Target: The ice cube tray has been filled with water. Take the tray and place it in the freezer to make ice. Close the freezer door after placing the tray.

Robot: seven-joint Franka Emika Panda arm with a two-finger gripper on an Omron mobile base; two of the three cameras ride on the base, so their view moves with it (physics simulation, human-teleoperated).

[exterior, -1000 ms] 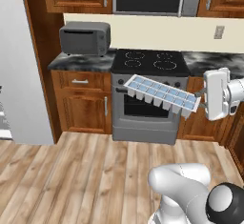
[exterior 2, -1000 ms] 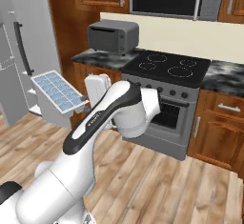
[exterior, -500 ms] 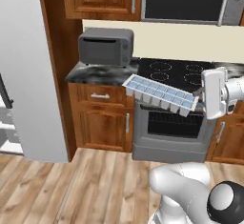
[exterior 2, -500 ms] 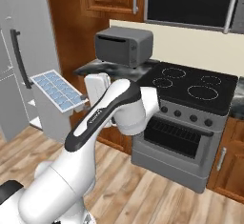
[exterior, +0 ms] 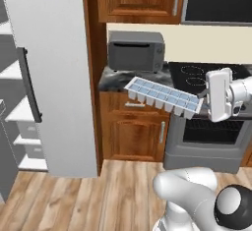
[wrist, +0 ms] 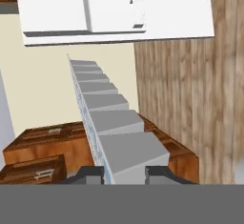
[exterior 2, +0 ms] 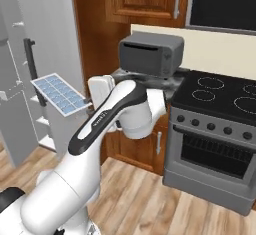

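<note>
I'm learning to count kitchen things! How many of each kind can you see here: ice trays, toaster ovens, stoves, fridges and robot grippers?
ice cube tray: 1
toaster oven: 1
stove: 1
fridge: 1
gripper: 1
Total: 5
</note>
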